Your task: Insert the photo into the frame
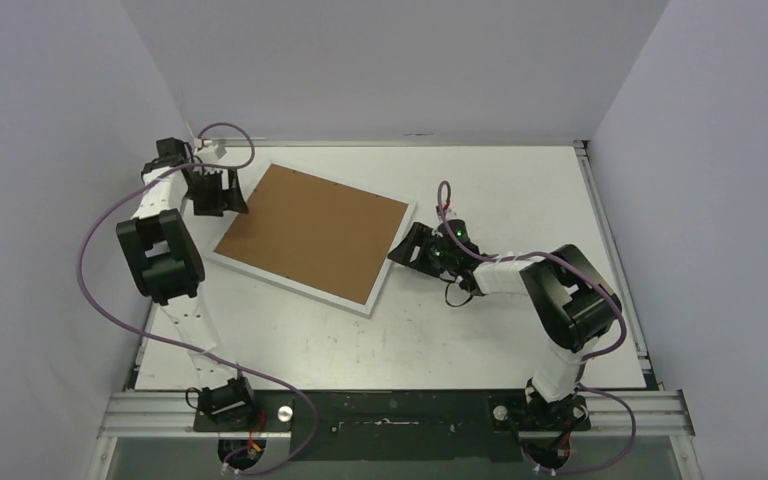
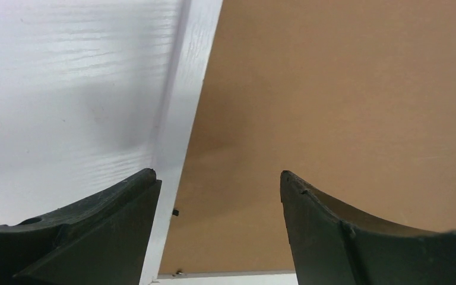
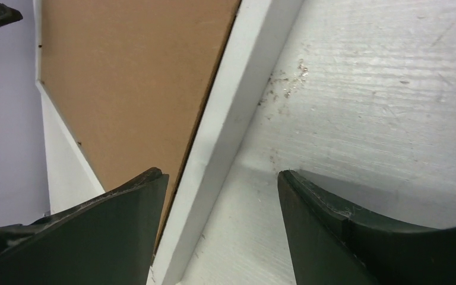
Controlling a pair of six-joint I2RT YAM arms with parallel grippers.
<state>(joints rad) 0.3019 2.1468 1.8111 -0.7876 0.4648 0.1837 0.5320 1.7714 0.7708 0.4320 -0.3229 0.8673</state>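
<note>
We see the frame (image 1: 260,271) lying flat on the white table (image 1: 480,340), turned at an angle, its back upward, so that the brown backing board (image 1: 312,232) fills it and only a thin white border shows around the board. The photo shows in none of the views, and we cannot tell whether it lies under the board. The left gripper (image 1: 218,195) hangs over the middle of the frame's left side, and the right gripper (image 1: 407,245) sits at the middle of the opposite, right-hand side, so the two arms flank the frame from either side. In the left wrist view the two dark fingers (image 2: 95,225) stand well apart: the white border runs up between them, with bare table on one side and brown board on the other, and nothing is pinched. In the right wrist view we find the same: the jaws are spread wide and straddle the white border, one finger over the board and the other over the table, where a patch of dark scuff marks (image 3: 288,80) lies just beside the frame. Neither gripper clamps anything that we can see.
</note>
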